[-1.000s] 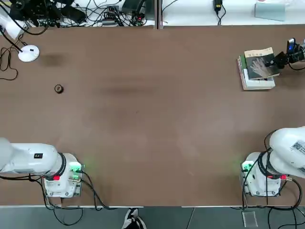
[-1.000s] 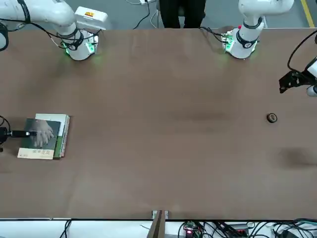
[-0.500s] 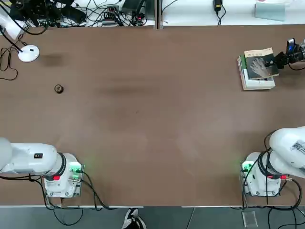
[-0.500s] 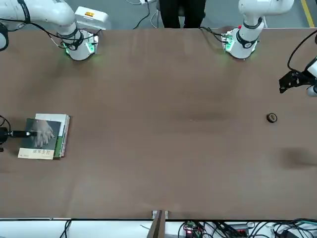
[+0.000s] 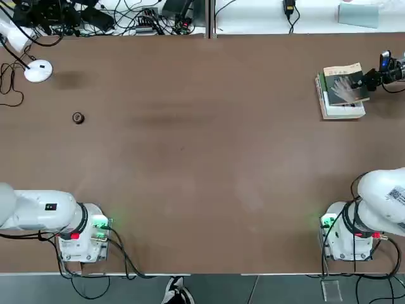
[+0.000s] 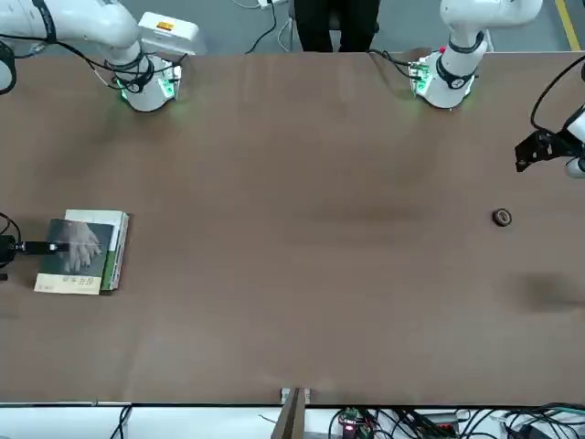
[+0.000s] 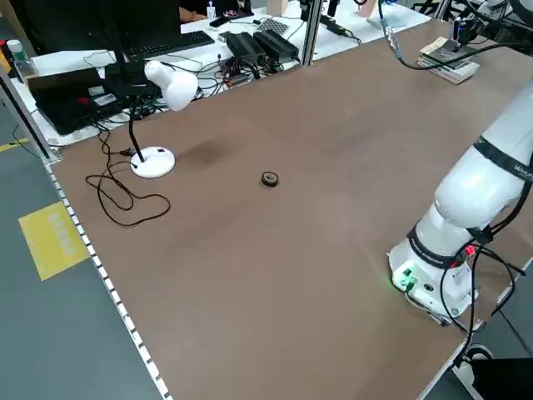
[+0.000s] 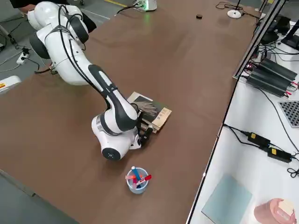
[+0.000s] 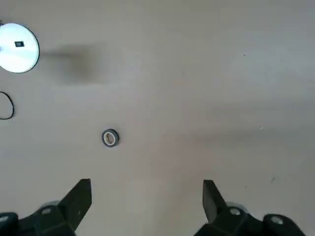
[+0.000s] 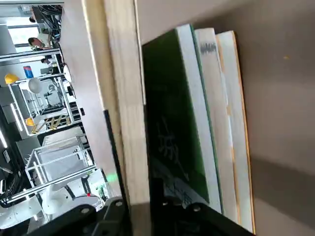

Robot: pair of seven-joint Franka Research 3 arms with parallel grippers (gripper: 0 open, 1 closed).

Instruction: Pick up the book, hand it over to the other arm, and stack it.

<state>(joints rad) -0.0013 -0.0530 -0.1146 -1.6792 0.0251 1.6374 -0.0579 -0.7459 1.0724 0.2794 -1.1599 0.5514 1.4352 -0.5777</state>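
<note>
Gripping the near edge of the book (image 5: 345,85), the right gripper (image 5: 372,78) sat low at the far right side of the desk (image 5: 202,164), its jaws nearly closed on the thin cover. The book was a small dark paperback with a pale hand picture, and it lay on top of a stack of several books, slightly skewed so one corner overhung. In the right wrist view the paperback's edge ran between the jaws with the other books' pages just beside it. The left gripper (image 9: 146,204) hung well apart on the other side of the desk, pointing down, its jaws spread wide and holding nothing. A small ring of tape (image 5: 78,118) and the round base of a lamp (image 5: 38,71) lay near it. A cup of pens (image 8: 136,180) stood close to the right arm's wrist in the right side view.

The step in hand looked like the put-down on the stack, just before letting go. To do it well, the grip should open only once the paperback rests on the stack, so a slow straight retreat would leave the books in place. A thin cover held at one edge would likely droop, so keeping it level until the release would help.
</note>
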